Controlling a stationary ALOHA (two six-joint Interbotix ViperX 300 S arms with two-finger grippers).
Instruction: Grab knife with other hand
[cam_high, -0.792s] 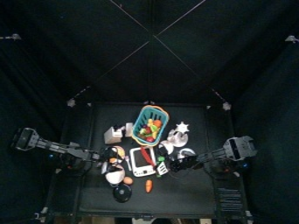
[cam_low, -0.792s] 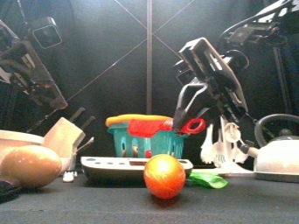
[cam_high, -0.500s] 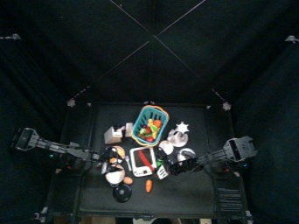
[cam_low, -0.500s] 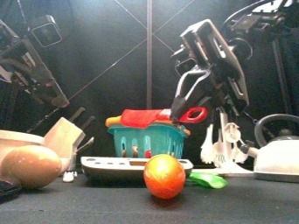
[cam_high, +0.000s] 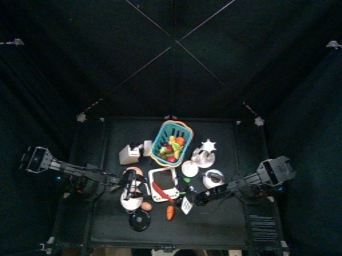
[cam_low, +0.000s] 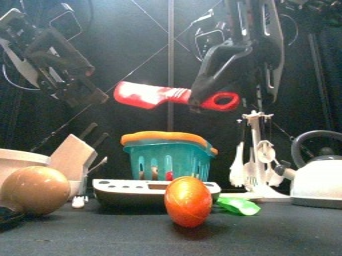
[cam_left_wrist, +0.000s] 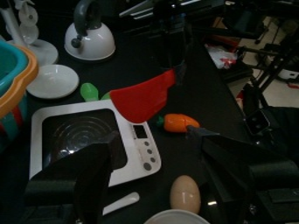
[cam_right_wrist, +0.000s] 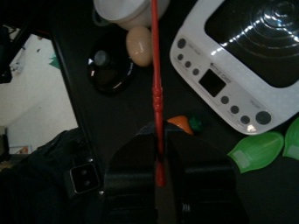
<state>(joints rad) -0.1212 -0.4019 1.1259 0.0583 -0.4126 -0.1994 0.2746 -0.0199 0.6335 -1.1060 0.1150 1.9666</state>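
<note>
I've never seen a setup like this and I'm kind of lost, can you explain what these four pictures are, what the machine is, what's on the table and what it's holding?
This is a two-armed robot at a small black table inside black curtains. One picture looks straight down from above, one looks level from the table's front edge, and two come from cameras on the wrists.

The right gripper is shut on a red knife, held level in the air in front of a teal basket. The right wrist view looks along the blade edge-on. The left gripper is open and empty, with the knife's blade ahead of it; the job is to pass the knife to this hand, not yet done.

On the table: a white induction cooktop, a kettle, an egg, a small carrot and a white bowl.
</note>
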